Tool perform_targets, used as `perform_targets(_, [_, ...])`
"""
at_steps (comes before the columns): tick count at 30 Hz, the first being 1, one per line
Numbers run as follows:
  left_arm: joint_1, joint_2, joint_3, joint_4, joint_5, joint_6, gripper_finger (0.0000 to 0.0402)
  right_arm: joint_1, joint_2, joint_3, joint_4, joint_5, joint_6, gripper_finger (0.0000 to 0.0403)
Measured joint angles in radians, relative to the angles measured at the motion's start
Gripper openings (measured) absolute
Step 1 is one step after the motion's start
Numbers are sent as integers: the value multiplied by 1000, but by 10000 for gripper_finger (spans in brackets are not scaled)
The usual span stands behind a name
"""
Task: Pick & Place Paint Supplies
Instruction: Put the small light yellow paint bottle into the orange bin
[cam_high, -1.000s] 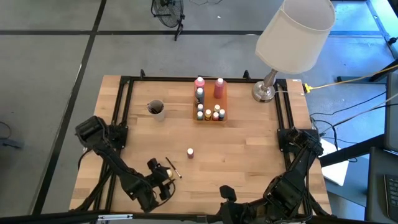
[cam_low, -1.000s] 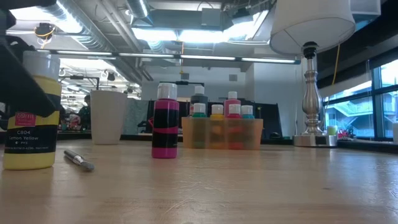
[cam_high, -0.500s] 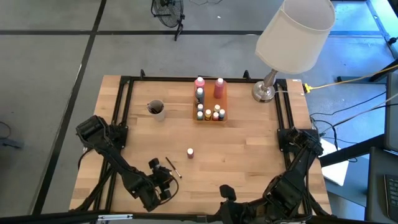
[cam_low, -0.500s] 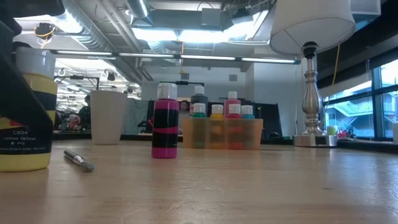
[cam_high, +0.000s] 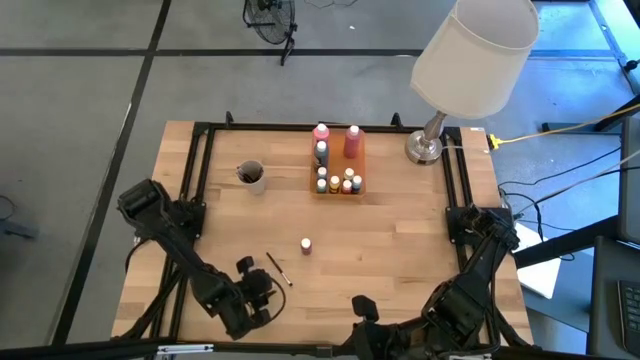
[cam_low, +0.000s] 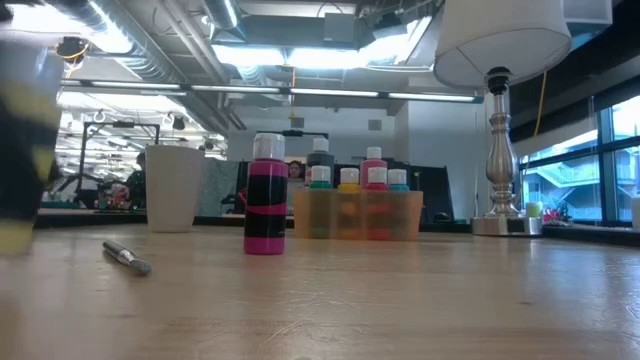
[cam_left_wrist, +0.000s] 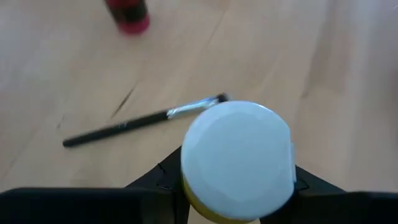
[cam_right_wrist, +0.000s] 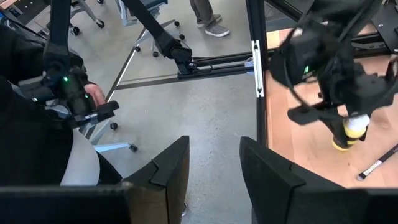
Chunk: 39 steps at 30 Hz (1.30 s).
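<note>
Yellow bottle is lifting off the counter's near-left corner, left gripper now clenching it (right gripper idling, parted).

A wooden table carries a lamp at its far right corner, a tray of paint bottles by the far edge, a cup — plus a pink bottle mid-table and a brush nearer the left front corner.
</note>
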Motion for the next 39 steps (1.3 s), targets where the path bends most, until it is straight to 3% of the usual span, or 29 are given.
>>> perform_targets(8, [0, -156, 16, 3, -7, 95, 124, -3, -8, 0, -25, 0, 1, 145])
perform_targets(16, [21, -260, 120, 2, -30, 332, 124, -29, -8, 0, -53, -5, -31, 145])
perform_targets(21, [41, -273, 246, -38, -20, 528, 124, -77, -12, 11, -51, -66, -53, 147])
perform_targets(29, [73, -273, 437, -288, 49, 680, 122, -150, -13, 12, 6, -116, -172, 223])
perform_targets(34, [103, -273, 506, -281, 85, 780, 122, -200, -13, 12, 74, -108, -248, 272])
perform_targets(39, [122, -273, 534, -261, 94, 865, 122, -256, -14, 13, 88, -106, -270, 280])
